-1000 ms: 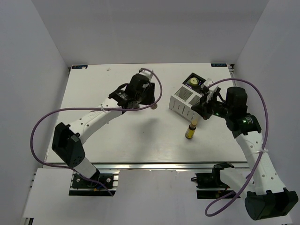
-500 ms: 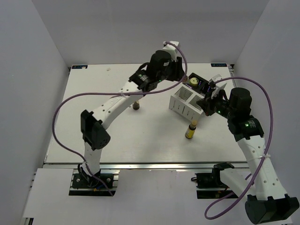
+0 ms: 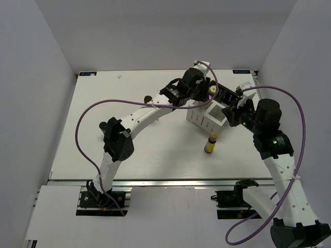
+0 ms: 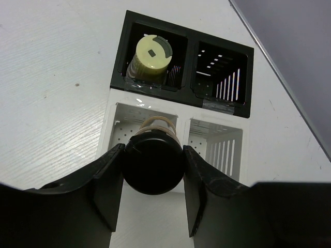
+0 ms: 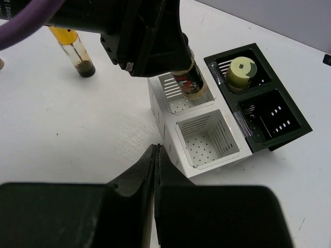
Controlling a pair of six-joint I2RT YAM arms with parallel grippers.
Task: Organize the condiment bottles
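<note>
My left gripper (image 4: pixel 153 151) is shut on a dark-brown bottle with a black cap (image 4: pixel 153 170). It holds the bottle upright over the far-left compartment of the white rack (image 4: pixel 111 129). In the right wrist view the bottle (image 5: pixel 187 76) hangs with its base at that compartment's mouth. A cream jar (image 4: pixel 151 54) sits in the black box (image 4: pixel 189 41). An amber-yellow bottle (image 3: pixel 210 144) with a dark neck stands on the table in front of the rack (image 3: pixel 204 118). My right gripper (image 5: pixel 156 147) is shut and empty beside the rack's near corner.
The black box (image 3: pixel 223 96) with purple lights stands right behind the rack. The rack's near compartment (image 5: pixel 207 137) holds nothing. The left arm (image 3: pixel 150 109) stretches across the table's middle. Purple cables loop beside both arms.
My left arm has swung from the table's middle to the right and far, carrying the bottle over the rack. My right gripper has drifted slightly right.
</note>
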